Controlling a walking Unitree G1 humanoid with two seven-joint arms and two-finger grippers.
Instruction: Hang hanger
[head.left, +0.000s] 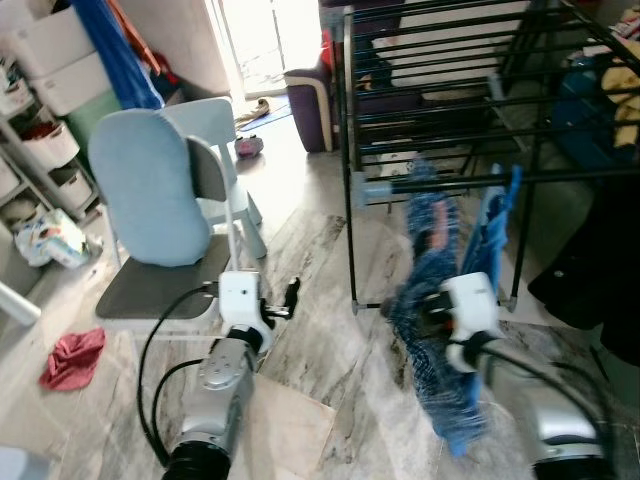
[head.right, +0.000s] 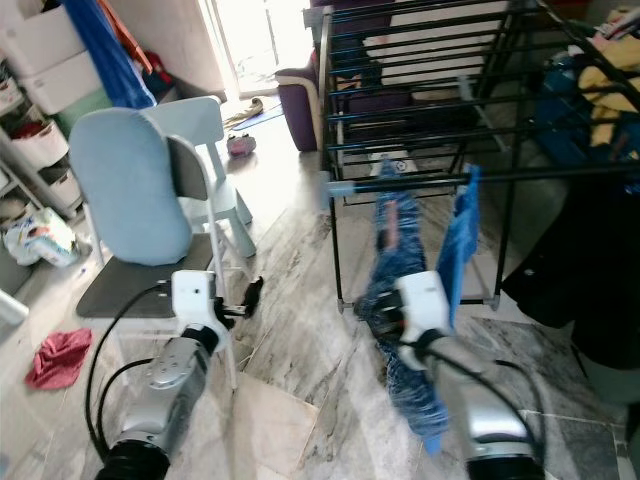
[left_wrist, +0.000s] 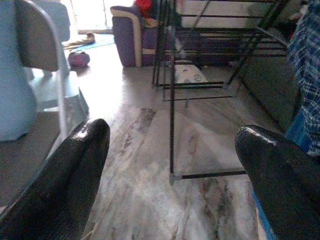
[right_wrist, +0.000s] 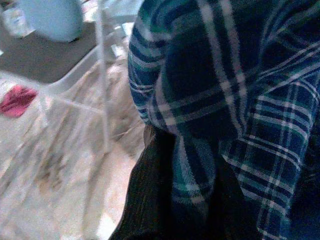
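black drying rack (head.right: 420, 110) fills the upper right of my head view, its front left leg coming down to the marble floor (head.left: 320, 300). open floor runs between that leg and the chair (head.right: 140, 200) on the left, wide and unobstructed. red cloth (head.left: 72, 358) lies on the floor by the chair's outer edge, well clear.

blue plaid shirt (head.left: 435, 290) hangs at the rack's near front rail, blue hanger (head.right: 462, 240) just beside it at the same rail.

my right gripper (right_wrist: 180, 190) is up against the shirt, dark fingers closed with plaid fabric pinched between them.

my left gripper (left_wrist: 172, 175) hovers low by the chair seat's front corner, fingers spread wide, holding nothing.
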